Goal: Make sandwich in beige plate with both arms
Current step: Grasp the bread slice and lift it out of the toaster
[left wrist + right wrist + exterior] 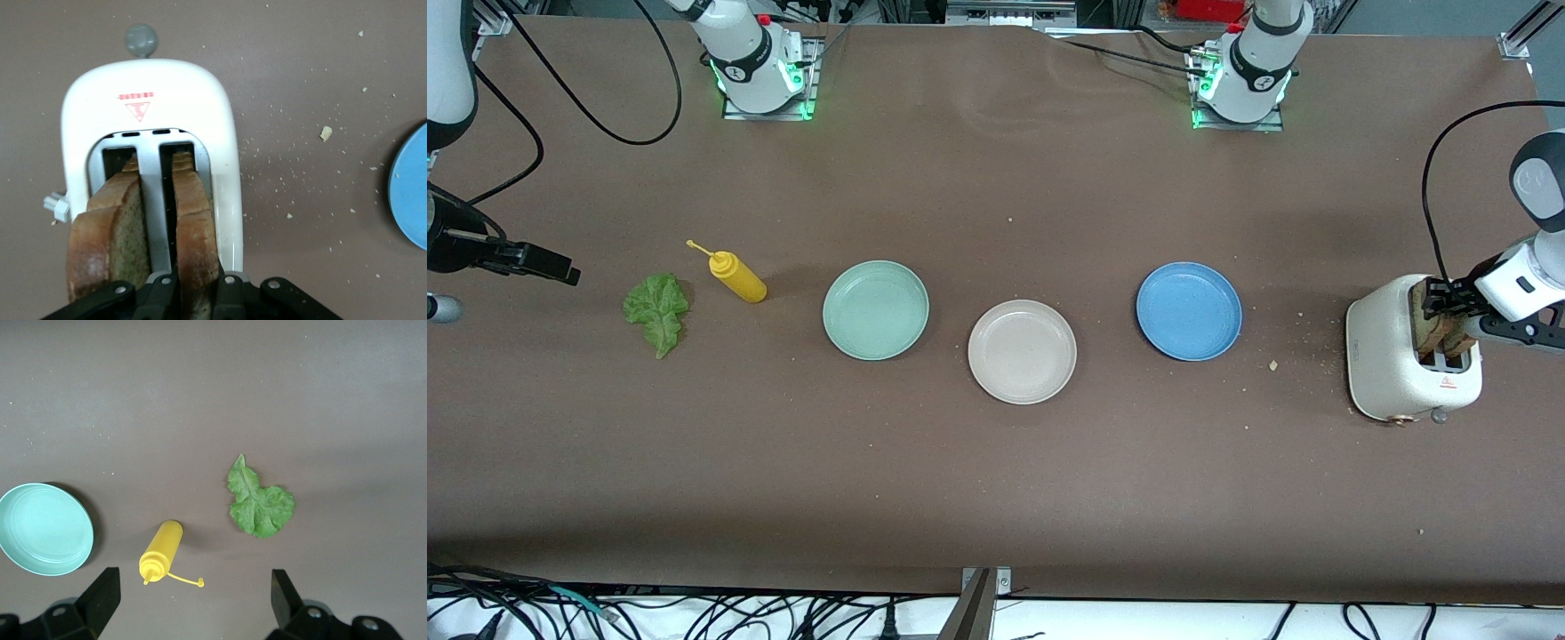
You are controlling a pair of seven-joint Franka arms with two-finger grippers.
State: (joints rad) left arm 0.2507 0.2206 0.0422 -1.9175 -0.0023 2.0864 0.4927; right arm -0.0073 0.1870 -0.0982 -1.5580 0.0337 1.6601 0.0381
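Note:
Two tan bread slices stand in a white toaster (1383,356) at the left arm's end of the table. My left gripper (1440,307) (195,280) is at the toaster's top, shut on the slice (193,213) in the slot on the blue plate's side. The other slice (110,227) stands free in its slot. The beige plate (1022,352) sits bare mid-table. The green lettuce leaf (657,309) (260,507) lies flat toward the right arm's end. My right gripper (560,269) (193,587) hovers open over the bare table near the lettuce, holding nothing.
A yellow squeeze bottle (738,277) (162,550) lies on its side between the lettuce and a mint-green plate (875,309) (43,528). A blue plate (1189,310) (410,193) sits between the beige plate and the toaster. Crumbs dot the table by the toaster.

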